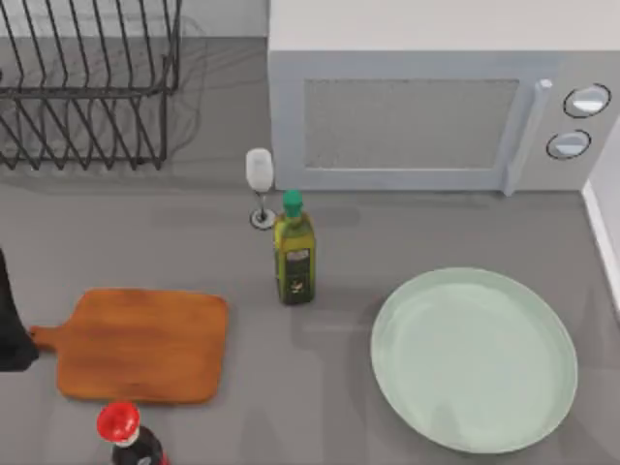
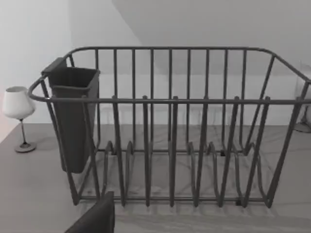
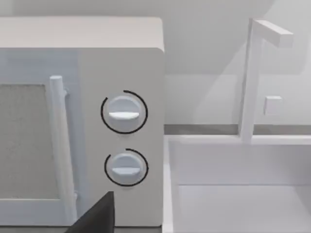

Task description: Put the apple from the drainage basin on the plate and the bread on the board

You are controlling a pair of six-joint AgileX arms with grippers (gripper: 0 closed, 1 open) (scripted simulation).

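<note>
Soy-sauce bottle [image 1: 126,434] at 7 o'clock | board [image 1: 136,344] 8, plate [image 1: 475,358] 4, both bare | apple, bread unseen | finger spread: can't tell | scan rack [image 2: 170,126] first

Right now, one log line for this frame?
plate: bare | board: bare | rack: nothing visible inside | left arm: at left edge
</note>
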